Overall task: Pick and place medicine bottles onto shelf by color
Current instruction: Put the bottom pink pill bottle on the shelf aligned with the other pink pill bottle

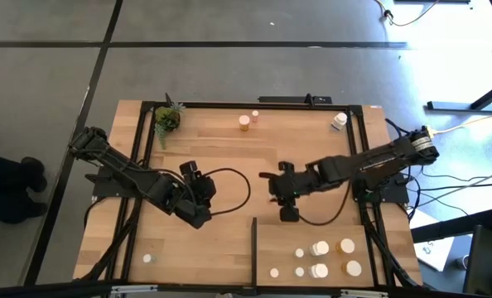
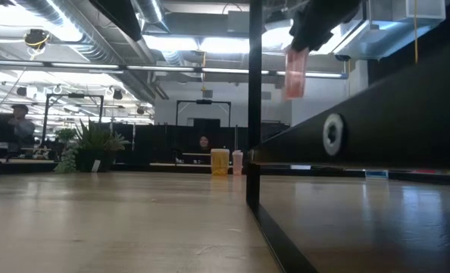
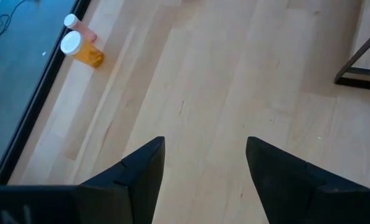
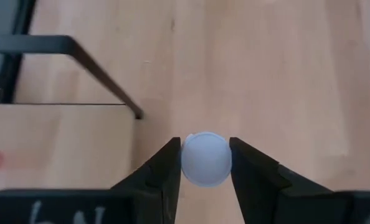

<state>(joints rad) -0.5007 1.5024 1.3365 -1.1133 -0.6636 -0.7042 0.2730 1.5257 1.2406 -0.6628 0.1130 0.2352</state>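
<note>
held bottle: pinkish body seen in the low view | shelf bottles: colours too small to tell

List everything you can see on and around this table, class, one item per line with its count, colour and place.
Shelf: one, light wood with a black strip, lower right of the table in the high view.
Shelf bottles: seven, white caps, white or orange bodies, standing on the shelf.
Paired bottles: two, orange and pinkish, at the middle of the far edge.
White bottle: one, far right corner.
Small white bottle: one, lower left of the table.
Held bottle: one, white cap, between the right gripper's fingers.
Potted plant: one, green, far left corner.
People: at least two, dark, in the room around the table.
Left gripper: open, empty, over bare wood left of the middle.
Right gripper: shut on the held bottle, just beyond the shelf.
</note>
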